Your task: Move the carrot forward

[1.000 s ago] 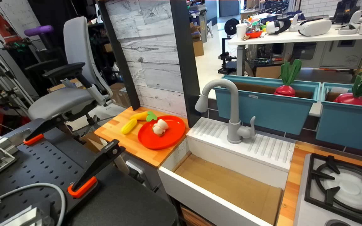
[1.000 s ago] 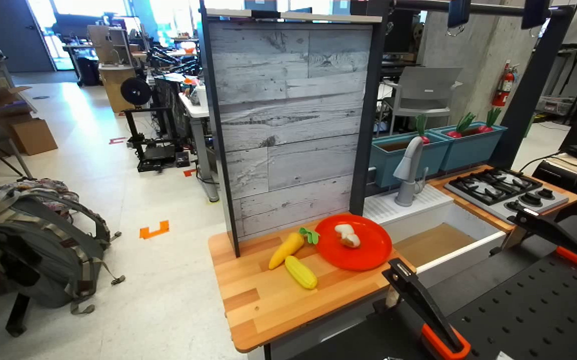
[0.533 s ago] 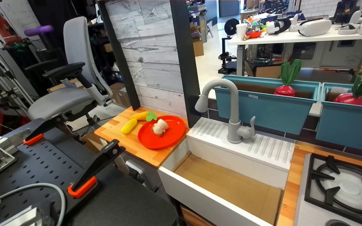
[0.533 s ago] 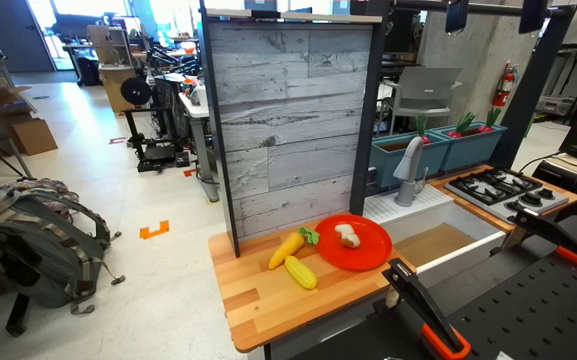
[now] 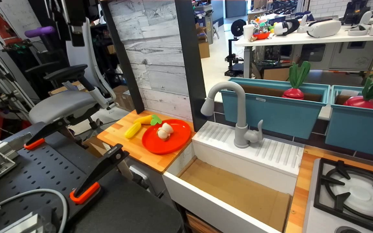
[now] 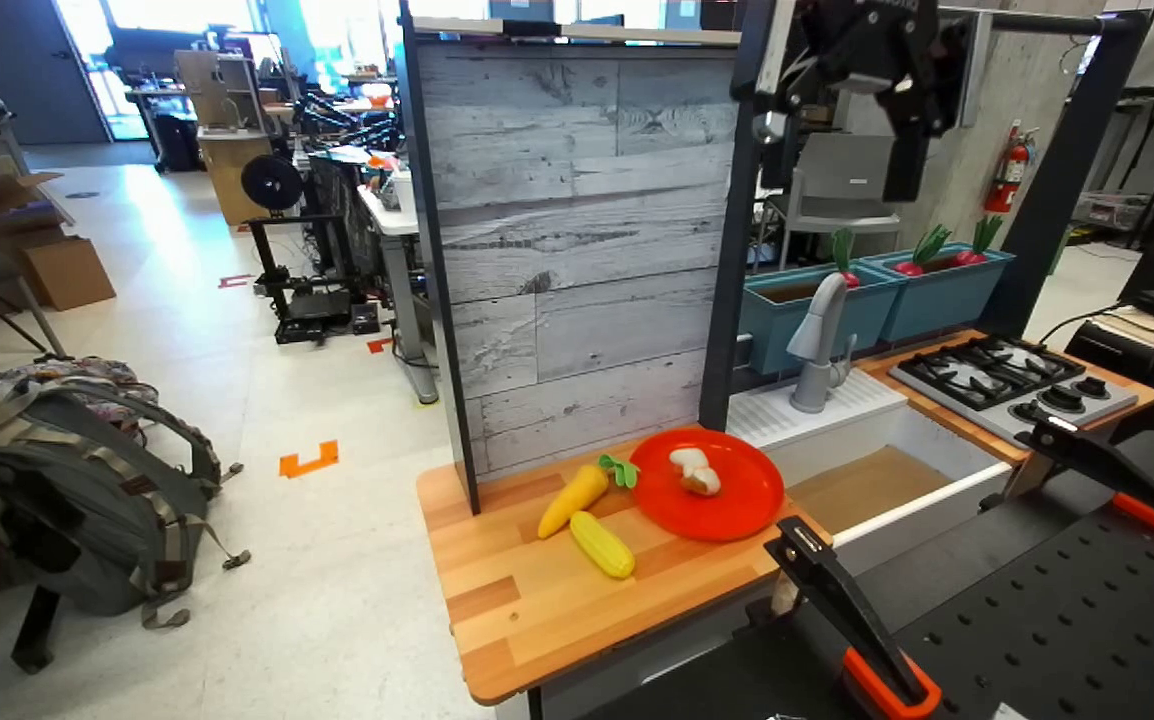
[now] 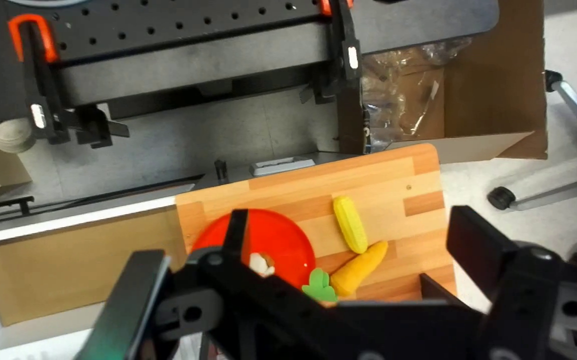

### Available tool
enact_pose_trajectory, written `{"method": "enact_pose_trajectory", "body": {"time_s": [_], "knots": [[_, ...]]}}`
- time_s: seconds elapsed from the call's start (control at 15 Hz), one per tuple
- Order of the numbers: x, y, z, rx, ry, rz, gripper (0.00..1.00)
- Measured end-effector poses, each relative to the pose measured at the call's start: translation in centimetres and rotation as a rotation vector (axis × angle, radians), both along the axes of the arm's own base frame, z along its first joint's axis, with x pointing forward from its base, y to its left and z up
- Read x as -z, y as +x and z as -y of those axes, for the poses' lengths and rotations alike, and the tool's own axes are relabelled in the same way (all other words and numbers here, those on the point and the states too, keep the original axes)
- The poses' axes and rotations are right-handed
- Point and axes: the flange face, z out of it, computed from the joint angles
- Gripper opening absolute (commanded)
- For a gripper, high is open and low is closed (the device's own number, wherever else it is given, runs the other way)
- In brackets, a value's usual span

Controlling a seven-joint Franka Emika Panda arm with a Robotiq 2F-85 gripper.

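Two black fingers (image 6: pixel 905 170) of the gripper (image 6: pixel 840 166) stand wide apart, pointing down, at the top of both exterior views, well above the counter (image 6: pixel 497 640); the carrot (image 6: pixel 573 502) lies near the counter's edge along the panel (image 6: pixel 582 245), leaves toward the plate (image 6: pixel 672 512); whether they touch its rim is hard to tell; the yellow corn (image 6: pixel 602 546) lies beside the carrot, nearer the edge facing the bench (image 6: pixel 1022 600).

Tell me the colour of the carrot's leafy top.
The carrot's leafy top is green; the wrist view shows it best.
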Motion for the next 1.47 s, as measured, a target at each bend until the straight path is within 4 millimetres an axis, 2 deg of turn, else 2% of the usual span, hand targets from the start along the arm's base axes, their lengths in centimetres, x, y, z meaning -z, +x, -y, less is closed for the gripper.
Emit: {"method": "enact_pose_trajectory", "body": {"time_s": [0.47, 0.8, 1.2, 1.47], "knots": [[8.3, 2.7, -2.6, 0.088, 0.108, 0.101, 1.0], [13.7, 5.3, -4.4, 0.181, 0.155, 0.105, 1.0], [20.1, 9.4, -4.3, 0.304, 0.169, 0.076, 1.0], [23.9, 10.9, -4.4, 0.349, 0.157, 0.085, 1.0]]}}
